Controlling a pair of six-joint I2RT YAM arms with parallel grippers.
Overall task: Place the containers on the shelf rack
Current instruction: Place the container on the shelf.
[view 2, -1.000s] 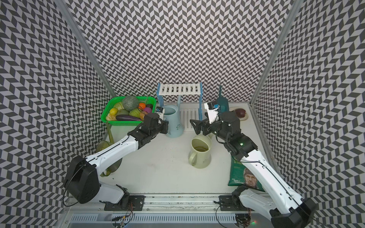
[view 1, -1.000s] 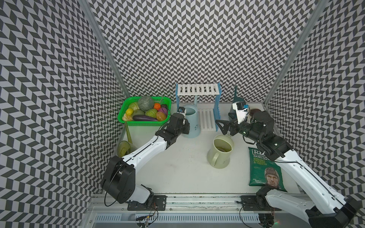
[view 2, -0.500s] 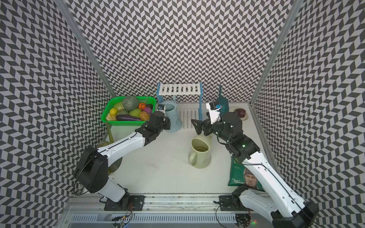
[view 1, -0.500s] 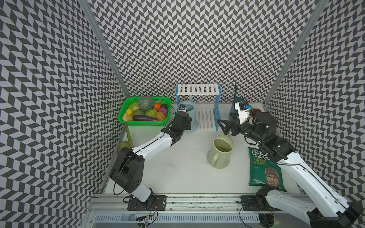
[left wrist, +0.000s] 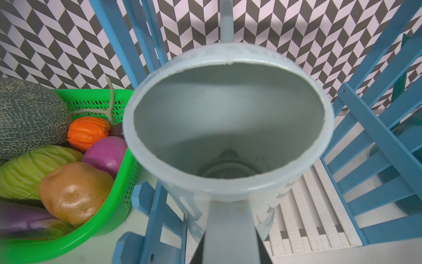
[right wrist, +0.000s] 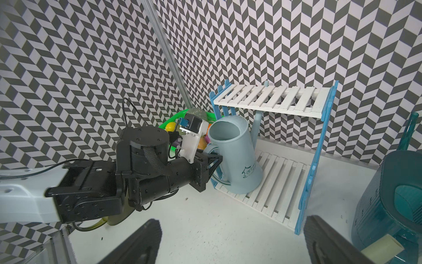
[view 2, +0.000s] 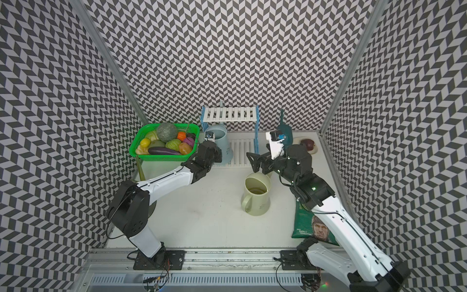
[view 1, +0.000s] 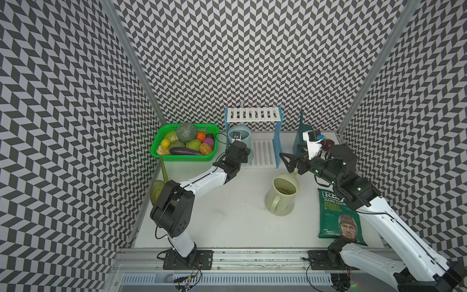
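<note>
The light blue jug [view 1: 239,135] [right wrist: 237,157] stands on the left end of the shelf rack's [view 1: 253,114] lower shelf, its spout rising behind the top shelf. My left gripper [view 1: 245,153] [left wrist: 230,251] is shut on its loop handle [left wrist: 230,228]. The cream jug [view 1: 282,194] stands upright mid-table. Just behind it my right gripper [view 1: 290,163] [right wrist: 230,246] hovers open with nothing between its fingers. The dark teal jug [view 2: 285,131] [right wrist: 392,194] sits right of the rack, partly behind the right wrist. The olive-green jug [view 1: 157,188] stands at the left wall, half hidden by the left arm.
A green basket [view 1: 184,158] of fruit and vegetables stands left of the rack, close to the left gripper. A dark green crisps bag [view 1: 336,215] lies by the right arm. A small dish [view 2: 309,146] sits in the back right corner. Patterned walls close three sides.
My left arm has carried the light blue jug back from in front of the rack onto the lower shelf. The right gripper has drifted slightly right, still open.
</note>
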